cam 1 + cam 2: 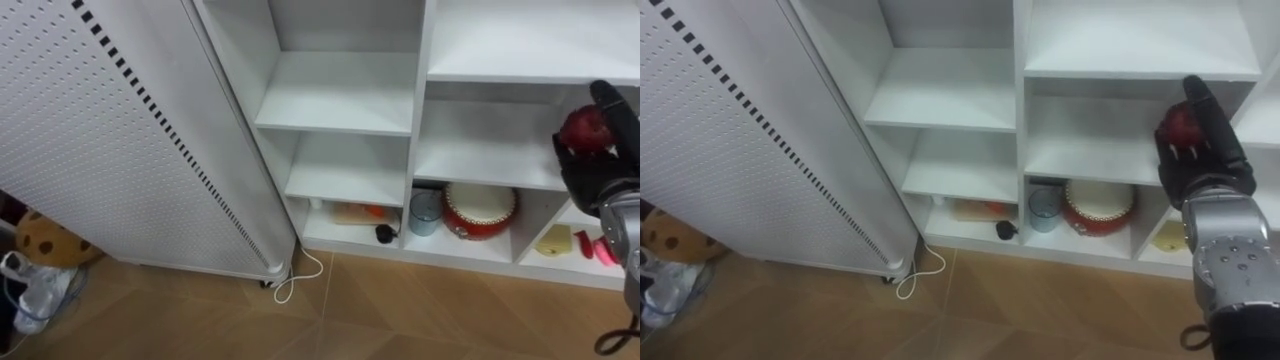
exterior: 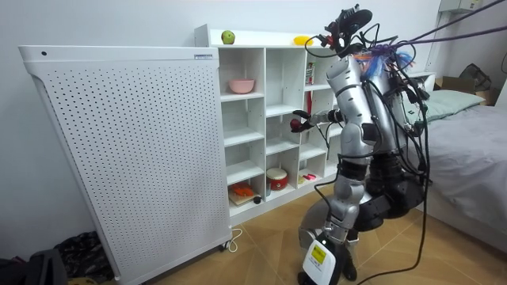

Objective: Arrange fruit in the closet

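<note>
One tall white perforated panel (image 1: 110,140) stands on the wooden floor, just beside the left side of the closet (image 1: 418,120), a white unit of open compartments set against the wall. In the room view a bed (image 2: 467,150) lies at the room view's right, behind the robot, which stands upright facing the closet with one arm stretched toward it.

The right hand (image 1: 600,175) comes in from the right of the eye views, raised in front of the closet, its dark fingers curled around a red fruit (image 1: 585,128). Fruit and hand sit level with the compartment above the bottom row; whether the fruit touches that shelf cannot be told.

In the bottom row:
- a red drum-shaped container (image 1: 479,210) stands in the middle compartment
- a grey-blue cup (image 1: 424,212) stands just beside it on its left
- a wooden board (image 1: 352,213) bearing something orange lies in the left compartment, near a small black object (image 1: 384,233)
- a yellow item (image 1: 555,241) and a pink item (image 1: 598,248) lie in the right compartment

A pink bowl (image 2: 242,85) rests on an upper left shelf. On top of the closet sit a green fruit (image 2: 228,37) and, well apart, a yellow fruit (image 2: 302,39). A white cable (image 1: 300,275) loops on the floor at the panel's foot.
</note>
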Available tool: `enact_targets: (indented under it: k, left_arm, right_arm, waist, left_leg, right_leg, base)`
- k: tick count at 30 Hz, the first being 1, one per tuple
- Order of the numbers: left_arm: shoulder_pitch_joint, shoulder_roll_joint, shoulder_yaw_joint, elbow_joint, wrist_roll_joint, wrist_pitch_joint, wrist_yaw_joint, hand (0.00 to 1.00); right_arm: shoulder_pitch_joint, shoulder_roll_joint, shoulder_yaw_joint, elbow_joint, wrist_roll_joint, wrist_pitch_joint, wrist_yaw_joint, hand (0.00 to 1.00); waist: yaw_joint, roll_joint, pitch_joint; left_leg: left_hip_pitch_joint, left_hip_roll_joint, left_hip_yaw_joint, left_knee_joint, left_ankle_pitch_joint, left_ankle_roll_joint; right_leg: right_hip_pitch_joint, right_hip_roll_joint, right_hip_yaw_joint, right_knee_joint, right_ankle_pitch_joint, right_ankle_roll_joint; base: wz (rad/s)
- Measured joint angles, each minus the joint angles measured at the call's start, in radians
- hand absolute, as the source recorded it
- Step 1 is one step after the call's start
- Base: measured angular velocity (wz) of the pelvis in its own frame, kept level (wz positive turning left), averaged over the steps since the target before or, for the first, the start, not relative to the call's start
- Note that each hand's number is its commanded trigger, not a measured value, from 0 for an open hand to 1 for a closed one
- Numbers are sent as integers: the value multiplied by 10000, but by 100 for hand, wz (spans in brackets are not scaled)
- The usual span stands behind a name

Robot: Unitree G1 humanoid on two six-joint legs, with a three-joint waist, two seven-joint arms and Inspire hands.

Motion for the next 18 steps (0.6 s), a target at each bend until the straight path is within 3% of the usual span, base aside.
enact_targets:
  k: [10,18]
  left_arm:
    - [18,95,-238,-70,1,-8,-17,0]
    - [48,107,-376,-300,1,16,-242,0]
  right_arm:
    - [1,0,0,44,12,-21,27,0]
    - [3,3,10,332,13,26,170,0]
  waist:
    - [87,-27,22]
    - [161,-122,85]
  left_leg:
    - [6,49,7,-16,-35,-31]
    - [85,137,8,-10,-96,-78]
  right_leg:
    - [0,21,-11,-36,-27,-22]
    - [81,100,-38,-78,-51,-59]
  base:
    - [0]
    - [-1]
